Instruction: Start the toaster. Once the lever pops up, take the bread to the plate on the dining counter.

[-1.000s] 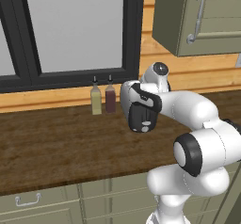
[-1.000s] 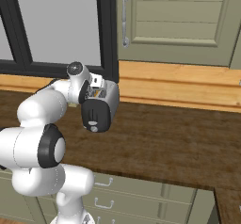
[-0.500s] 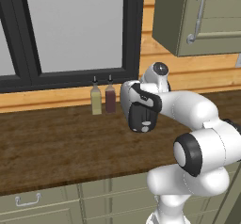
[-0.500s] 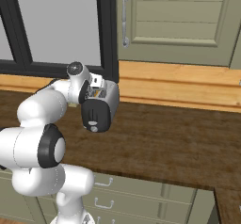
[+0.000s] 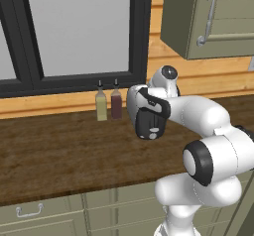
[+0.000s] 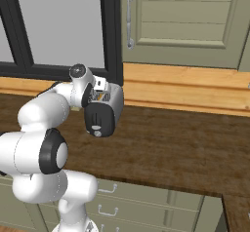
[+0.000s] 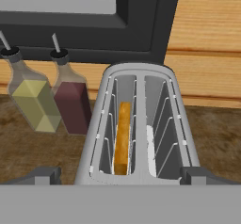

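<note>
Above the toaster [image 7: 136,124], your gripper [image 7: 121,175] hangs spread wide, fingertips [image 7: 44,175] flanking its body, holding nothing; bread [image 7: 122,138] sits in a slot.

The left base view looks forward and down from behind the arm [image 5: 198,126], which rises at its lower right; it faces the desk [image 5: 59,155], the window [image 5: 79,31] and 2 bottles [image 5: 109,101]; the right base view looks the same way from the other side, arm [image 6: 44,128] at lower left, facing the desk [image 6: 185,148], the toaster [image 6: 103,110] and a cupboard [image 6: 190,21]; both share desk, window and arm; the hand view sits very near, looking down into the toaster [image 7: 139,124] slots, with the bottles [image 7: 52,96] to its left and the window frame [image 7: 141,25] beyond.
</note>
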Robot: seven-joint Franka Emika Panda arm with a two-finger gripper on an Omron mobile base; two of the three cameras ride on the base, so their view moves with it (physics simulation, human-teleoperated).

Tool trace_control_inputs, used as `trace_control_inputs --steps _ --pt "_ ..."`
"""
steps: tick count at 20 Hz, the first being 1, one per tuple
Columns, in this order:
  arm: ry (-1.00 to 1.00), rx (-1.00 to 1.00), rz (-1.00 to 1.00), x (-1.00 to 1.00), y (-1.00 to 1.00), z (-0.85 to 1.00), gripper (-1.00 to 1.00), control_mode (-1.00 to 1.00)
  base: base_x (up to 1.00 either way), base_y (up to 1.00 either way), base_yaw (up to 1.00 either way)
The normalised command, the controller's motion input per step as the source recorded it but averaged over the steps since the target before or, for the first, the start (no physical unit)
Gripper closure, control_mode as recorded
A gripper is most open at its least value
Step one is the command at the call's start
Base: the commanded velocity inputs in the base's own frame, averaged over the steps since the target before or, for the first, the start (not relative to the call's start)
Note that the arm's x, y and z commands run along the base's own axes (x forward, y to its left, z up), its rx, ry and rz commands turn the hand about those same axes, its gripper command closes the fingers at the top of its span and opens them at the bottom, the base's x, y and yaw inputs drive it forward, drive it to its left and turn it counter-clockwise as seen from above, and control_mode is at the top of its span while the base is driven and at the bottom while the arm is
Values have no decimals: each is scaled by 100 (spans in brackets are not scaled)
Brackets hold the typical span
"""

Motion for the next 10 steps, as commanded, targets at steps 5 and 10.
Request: trace_control_inputs --steps 5,10 --pt "0 0 0 0 0 0 -100 -100 0 0 0" --pt "0 0 0 0 0 0 -100 -100 0 0 0"
